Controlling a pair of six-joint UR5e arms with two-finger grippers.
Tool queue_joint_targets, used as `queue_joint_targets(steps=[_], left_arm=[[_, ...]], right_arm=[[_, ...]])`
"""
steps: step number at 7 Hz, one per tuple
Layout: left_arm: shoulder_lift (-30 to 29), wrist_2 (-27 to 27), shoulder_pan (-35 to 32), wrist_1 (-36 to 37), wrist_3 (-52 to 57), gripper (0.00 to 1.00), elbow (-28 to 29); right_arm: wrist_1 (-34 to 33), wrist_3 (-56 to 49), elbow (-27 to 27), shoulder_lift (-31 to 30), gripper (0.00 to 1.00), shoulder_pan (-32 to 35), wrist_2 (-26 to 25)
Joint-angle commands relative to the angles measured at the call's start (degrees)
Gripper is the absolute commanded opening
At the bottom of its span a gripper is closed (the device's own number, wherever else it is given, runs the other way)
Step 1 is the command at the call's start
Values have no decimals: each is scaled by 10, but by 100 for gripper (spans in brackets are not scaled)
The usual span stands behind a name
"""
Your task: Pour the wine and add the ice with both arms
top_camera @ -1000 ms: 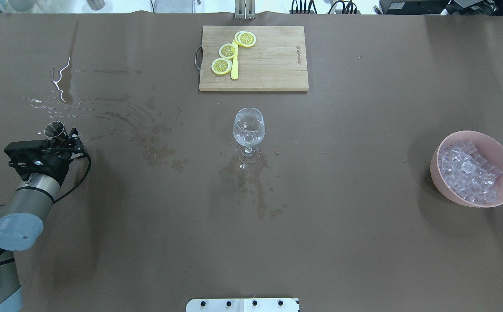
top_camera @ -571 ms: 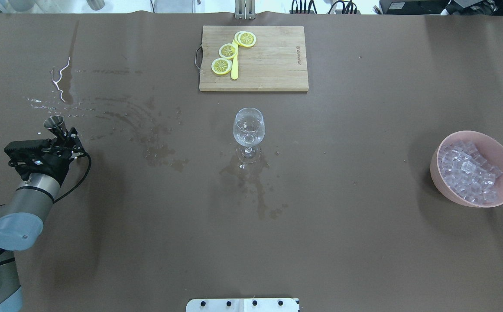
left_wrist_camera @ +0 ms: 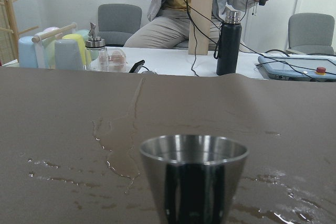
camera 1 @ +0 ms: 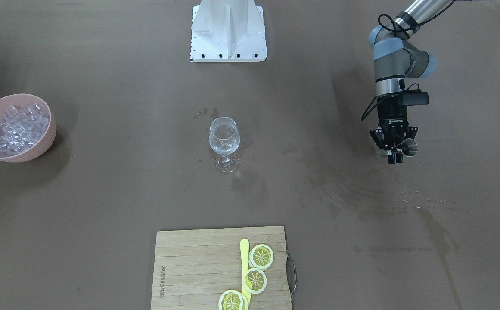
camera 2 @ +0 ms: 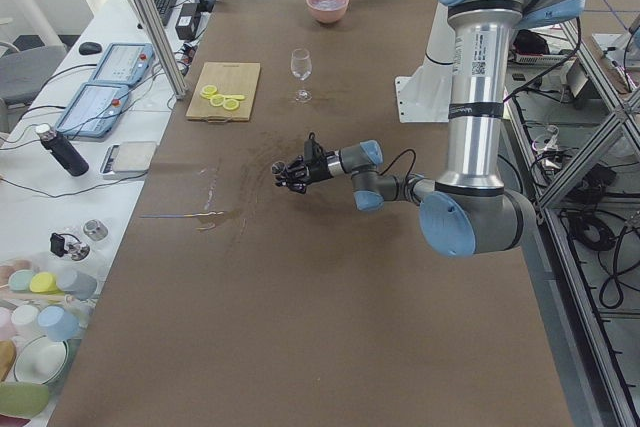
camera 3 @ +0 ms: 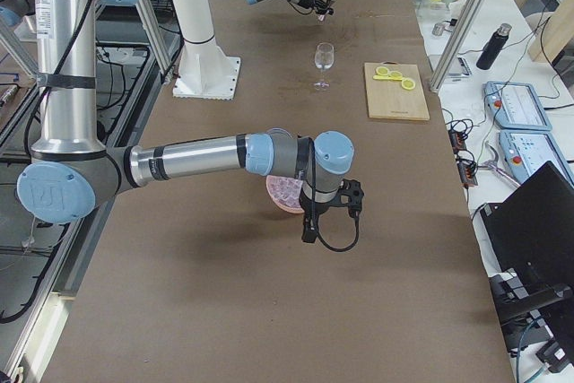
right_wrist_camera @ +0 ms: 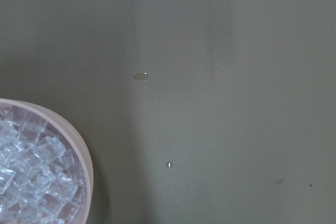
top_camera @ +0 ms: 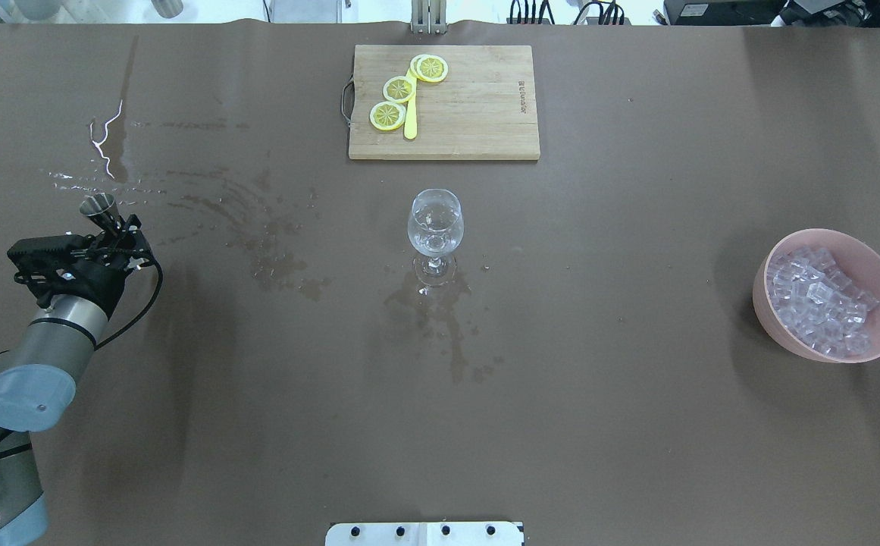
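My left gripper (top_camera: 108, 225) is shut on a small steel cup (top_camera: 98, 205) and holds it tilted over the wet patch at the table's left end. The cup also fills the left wrist view (left_wrist_camera: 193, 179) and shows in the front view (camera 1: 409, 148). A clear wine glass (top_camera: 435, 224) stands at the table's middle. The ice (top_camera: 818, 299) fills a pink bowl (top_camera: 764, 307) at the right end. My right gripper (camera 3: 325, 213) hangs over that bowl, seen only in the right side view; I cannot tell if it is open. The right wrist view shows the ice (right_wrist_camera: 26, 182) at lower left.
A wooden cutting board (top_camera: 477, 106) with lemon slices (top_camera: 398, 89) and a yellow knife (top_camera: 410, 121) lies at the far middle. Wet spill marks (top_camera: 280, 265) run from the left end toward the glass. The white base block (top_camera: 424, 533) sits at the near edge.
My left gripper has carried the steel cup a little farther from the robot's side of the table. The glass, bowl and board have not moved.
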Motion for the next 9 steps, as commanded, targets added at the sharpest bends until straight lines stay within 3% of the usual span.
queue_joint_targets(steps=[1,2,4,7,9], left_arm=[[-13,-1,-5,6,11,0,-37],[-20,-3,-5,9,23,0,-53],[-44,-64,-7,10,46,0,-86],[-98,-109,-5,9,107,0,-88],[-155,-108,0,-3,246,0,-94]], right_arm=[[0,0,0,1,100,0,1],[0,0,0,1,100,0,2],[-1,0,-10,4,100,-1,5],[0,-1,-51,31,100,-1,6],[0,-1,-51,31,100,-1,8]])
